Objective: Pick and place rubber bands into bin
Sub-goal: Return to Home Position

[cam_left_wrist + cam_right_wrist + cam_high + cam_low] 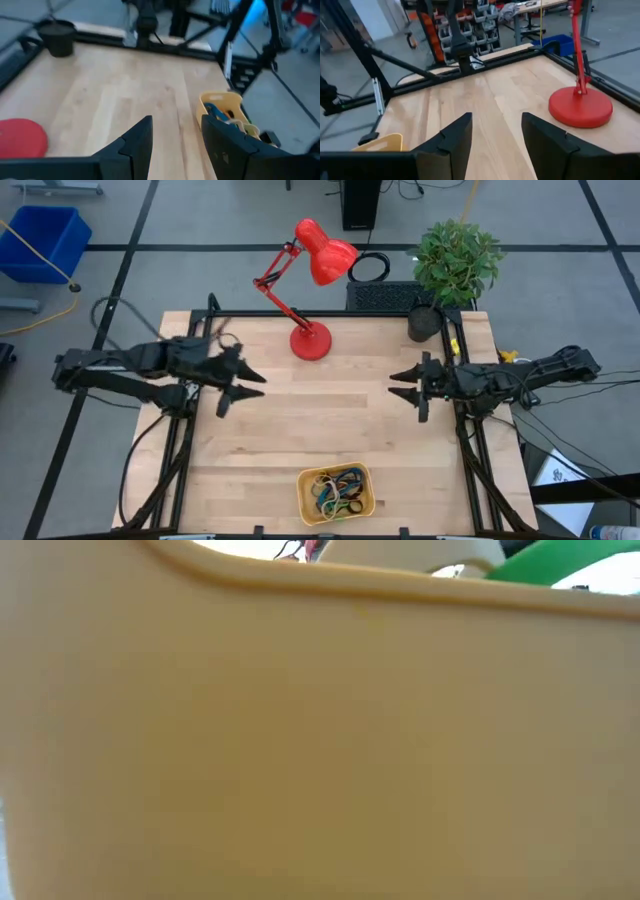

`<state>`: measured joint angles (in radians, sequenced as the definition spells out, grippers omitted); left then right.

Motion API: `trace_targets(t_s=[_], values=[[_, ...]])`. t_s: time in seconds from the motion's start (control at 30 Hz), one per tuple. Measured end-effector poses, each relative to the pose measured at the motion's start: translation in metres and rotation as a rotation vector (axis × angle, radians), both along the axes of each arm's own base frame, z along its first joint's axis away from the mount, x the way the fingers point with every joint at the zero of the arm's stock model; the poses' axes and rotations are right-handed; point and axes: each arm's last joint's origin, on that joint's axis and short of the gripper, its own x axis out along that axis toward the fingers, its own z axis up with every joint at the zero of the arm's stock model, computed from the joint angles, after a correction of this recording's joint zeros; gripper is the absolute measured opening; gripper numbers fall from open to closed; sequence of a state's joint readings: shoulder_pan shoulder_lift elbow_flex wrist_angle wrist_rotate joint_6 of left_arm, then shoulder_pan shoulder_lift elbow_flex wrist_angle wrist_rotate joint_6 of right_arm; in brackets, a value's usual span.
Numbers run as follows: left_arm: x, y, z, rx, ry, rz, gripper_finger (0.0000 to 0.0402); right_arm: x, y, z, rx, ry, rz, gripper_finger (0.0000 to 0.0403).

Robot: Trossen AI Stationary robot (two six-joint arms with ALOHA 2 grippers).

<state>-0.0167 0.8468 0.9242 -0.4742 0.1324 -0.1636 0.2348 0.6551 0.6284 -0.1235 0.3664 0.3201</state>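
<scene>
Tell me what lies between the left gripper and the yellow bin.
Nothing: the high view shows only bare wooden tabletop between the left gripper and the yellow bin, which holds the rubber bands.

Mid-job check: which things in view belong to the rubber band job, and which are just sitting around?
Part of the job:
- rubber bands, heaped in the yellow bin
- left gripper and right gripper, jaws open and empty, above the table

Just lying about:
- red desk lamp
- potted plant
- blue bin on the floor
</scene>
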Motion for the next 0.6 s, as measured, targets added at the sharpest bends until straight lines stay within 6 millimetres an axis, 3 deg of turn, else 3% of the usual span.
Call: trace_targets(t_s=[0.23,0.6], values=[[-0.044,0.005,-0.029,-0.009,-0.121,0.046,0.0175,-0.019,-0.004,-0.022,0.009,-0.124,0.005,0.0166],[-0.082,0.011,-0.078,-0.039,-0.242,0.224,0.0175,-0.043,-0.010,-0.033,0.005,-0.234,0.005,0.0166]])
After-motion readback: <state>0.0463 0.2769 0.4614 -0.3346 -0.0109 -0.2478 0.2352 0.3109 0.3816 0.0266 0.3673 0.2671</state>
